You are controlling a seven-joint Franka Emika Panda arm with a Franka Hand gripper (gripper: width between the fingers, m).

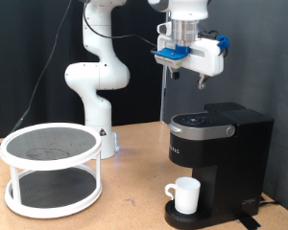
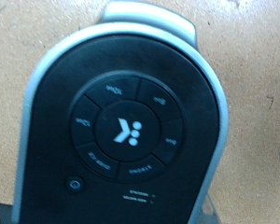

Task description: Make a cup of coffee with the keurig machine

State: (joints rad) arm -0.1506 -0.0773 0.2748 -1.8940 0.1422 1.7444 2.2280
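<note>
The keurig machine (image 1: 221,144) stands on the table at the exterior view's right, lid closed. The cup (image 1: 186,195), a white mug, sits on its round drip base under the spout, handle to the exterior view's left. My gripper (image 1: 185,79) hangs in the air well above the machine's top, pointing down, with its two fingers apart and nothing between them. The wrist view looks straight down on the machine's silver-edged control panel (image 2: 126,121) with its ring of buttons. The fingers do not show clearly there.
A white round two-tier wire rack (image 1: 53,168) stands on the wooden table (image 1: 134,182) at the exterior view's left. The arm's white base (image 1: 98,86) is behind it. A black curtain backs the scene.
</note>
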